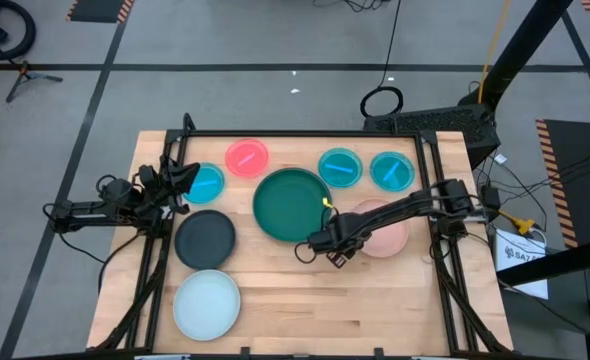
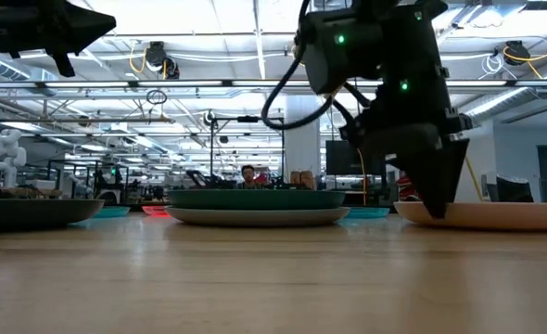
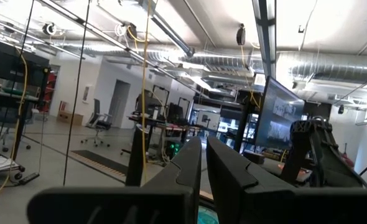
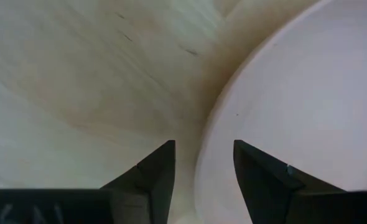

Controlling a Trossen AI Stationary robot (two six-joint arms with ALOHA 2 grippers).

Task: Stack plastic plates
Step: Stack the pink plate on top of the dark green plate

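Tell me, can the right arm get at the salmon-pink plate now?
Probably yes: the right gripper is low at the salmon-pink plate, jaws open astride its rim, with nothing between them.

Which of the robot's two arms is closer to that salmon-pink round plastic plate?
Right. The right gripper hangs at the salmon-pink round plastic plate, open jaws at its rim; the left gripper waits across the table.

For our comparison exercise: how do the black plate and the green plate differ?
The green plate is larger than the black plate. The green plate sits mid-table, nested on a grey plate; the black plate lies singly toward the left arm's side. Both are round and flat.
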